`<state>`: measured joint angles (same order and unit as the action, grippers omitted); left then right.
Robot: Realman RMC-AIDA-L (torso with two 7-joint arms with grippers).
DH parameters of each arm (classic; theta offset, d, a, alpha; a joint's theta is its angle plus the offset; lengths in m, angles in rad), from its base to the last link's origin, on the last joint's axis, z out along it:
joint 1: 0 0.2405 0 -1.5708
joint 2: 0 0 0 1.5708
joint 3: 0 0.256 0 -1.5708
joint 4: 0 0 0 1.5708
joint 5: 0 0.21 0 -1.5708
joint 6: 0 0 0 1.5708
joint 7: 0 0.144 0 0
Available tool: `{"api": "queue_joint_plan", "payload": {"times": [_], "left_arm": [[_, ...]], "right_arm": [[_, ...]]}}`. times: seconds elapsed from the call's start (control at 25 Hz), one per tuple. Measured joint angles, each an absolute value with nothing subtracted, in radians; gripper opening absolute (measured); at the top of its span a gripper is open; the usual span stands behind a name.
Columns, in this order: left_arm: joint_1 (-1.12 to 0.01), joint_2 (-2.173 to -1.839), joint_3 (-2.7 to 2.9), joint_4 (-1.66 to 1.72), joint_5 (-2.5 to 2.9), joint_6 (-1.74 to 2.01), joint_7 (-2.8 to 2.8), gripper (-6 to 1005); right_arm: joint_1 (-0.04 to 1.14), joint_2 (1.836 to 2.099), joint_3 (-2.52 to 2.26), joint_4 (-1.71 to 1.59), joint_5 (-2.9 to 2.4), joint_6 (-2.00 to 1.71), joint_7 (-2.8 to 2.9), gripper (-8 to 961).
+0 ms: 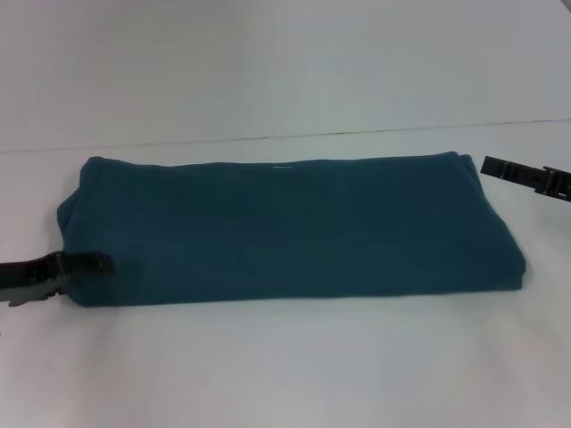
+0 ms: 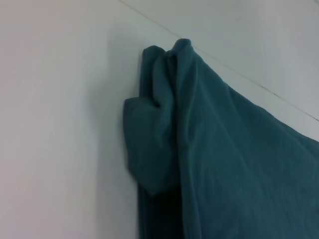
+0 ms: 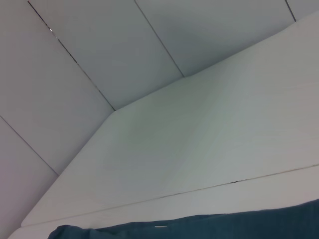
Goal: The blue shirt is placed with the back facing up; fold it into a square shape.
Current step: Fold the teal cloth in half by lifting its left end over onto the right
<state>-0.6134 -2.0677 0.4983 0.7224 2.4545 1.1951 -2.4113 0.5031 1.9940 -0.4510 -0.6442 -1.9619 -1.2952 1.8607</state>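
blue shirt [image 2: 224, 149] | bunched folded end | lying on white table [image 2: 60, 124]

Both the left tool [image 1: 85, 264] and right tool [image 1: 522, 176] are black, slim, ribbed.

**No readable text anywhere**

None of the three views shows a word, number, brand or sign that can be read. The blue shirt [image 1: 285, 227], folded across the middle of the head view, is plain fabric without print. A tiny pale mark sits on its far edge, upper centre of the head view and at the bottom edge of the right wrist view; it may be a neck tag, but it is too small to tell and nothing on it can be read. The white table [image 1: 285, 366] and the pale wall panels behind it carry no lettering.
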Motion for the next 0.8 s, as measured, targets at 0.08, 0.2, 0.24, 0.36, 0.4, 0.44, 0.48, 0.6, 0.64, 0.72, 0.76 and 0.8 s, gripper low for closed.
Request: {"api": "queue_joint_plan", "payload": {"times": [0.08, 0.2, 0.24, 0.36, 0.4, 0.44, 0.48, 0.6, 0.64, 0.72, 0.76, 0.8], "left_arm": [[-0.615, -2.067, 0.498, 0.722, 2.455, 1.195, -2.411, 842], [-0.615, -2.067, 0.499, 0.722, 2.455, 1.191, -2.41, 841], [-0.615, -2.067, 0.499, 0.722, 2.455, 1.189, -2.409, 830], [-0.615, -2.067, 0.498, 0.722, 2.453, 1.176, -2.38, 798], [-0.615, -2.067, 0.498, 0.722, 2.453, 1.171, -2.368, 787], [-0.614, -2.067, 0.498, 0.722, 2.453, 1.165, -2.354, 750], [-0.614, -2.067, 0.498, 0.722, 2.455, 1.159, -2.35, 714], [-0.614, -2.068, 0.502, 0.722, 2.459, 1.151, -2.347, 605], [-0.614, -2.068, 0.503, 0.722, 2.459, 1.151, -2.346, 568], [-0.614, -2.068, 0.508, 0.722, 2.459, 1.151, -2.348, 518], [-0.614, -2.068, 0.511, 0.722, 2.459, 1.151, -2.349, 492], [-0.614, -2.068, 0.514, 0.722, 2.459, 1.151, -2.351, 467]], "right_arm": [[0.503, 1.994, -0.451, -0.644, -1.962, -1.296, 1.861, 715], [0.503, 1.994, -0.451, -0.644, -1.962, -1.296, 1.861, 715], [0.503, 1.994, -0.451, -0.644, -1.962, -1.296, 1.861, 715], [0.503, 1.994, -0.451, -0.644, -1.962, -1.296, 1.861, 715], [0.503, 1.994, -0.451, -0.644, -1.962, -1.296, 1.861, 715], [0.503, 1.994, -0.451, -0.644, -1.962, -1.297, 1.861, 715], [0.503, 1.994, -0.451, -0.644, -1.962, -1.298, 1.861, 715], [0.503, 1.994, -0.451, -0.644, -1.962, -1.3, 1.861, 715], [0.503, 1.994, -0.451, -0.644, -1.962, -1.3, 1.861, 715], [0.503, 1.994, -0.451, -0.644, -1.96, -1.301, 1.861, 715], [0.503, 1.994, -0.451, -0.644, -1.958, -1.301, 1.861, 715], [0.502, 1.994, -0.451, -0.644, -1.956, -1.301, 1.861, 715]]}}
